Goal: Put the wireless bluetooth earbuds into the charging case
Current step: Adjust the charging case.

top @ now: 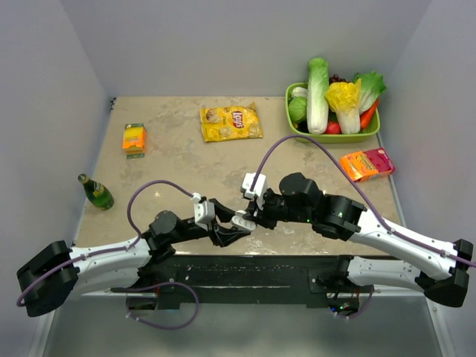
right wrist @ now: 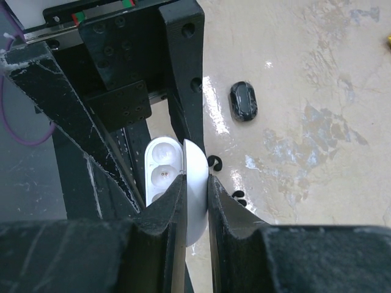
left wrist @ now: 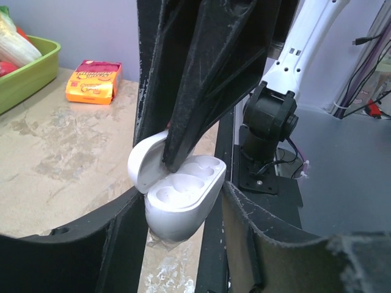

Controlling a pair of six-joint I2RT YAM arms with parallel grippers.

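1. You have the charging case (left wrist: 183,217) between your two arms at the near edge of the table (top: 178,160), with its lid (left wrist: 142,168) swung open. It hangs clear of the surface.
2. Your right gripper (right wrist: 195,182) is pinched tight on the thin lid, one finger pressed against each face.
3. Your left gripper (left wrist: 183,196) brackets the case body from below. The fingers are at its sides, though whether they have closed to grip the body I cannot say.
4. Done, as I judge it: the case is in hand and opened. Both wells (left wrist: 180,183) show bare white, with no bud seated in either.
5. Left to do: every bud. One glossy black case lies on the table, apart from the white one, in the right wrist view. A couple of small black curled bits lie nearer the fingers, too small to name. No whitish buds show in any view.
6. With both grippers at the case, you will likely have to free one to fetch a bud.
7. Writing: the yellow chip bag (top: 230,123) at the far side carries a red "Lay's" logo. The print on the orange packet (left wrist: 93,81) is too blurred to read. The case shows no marking.
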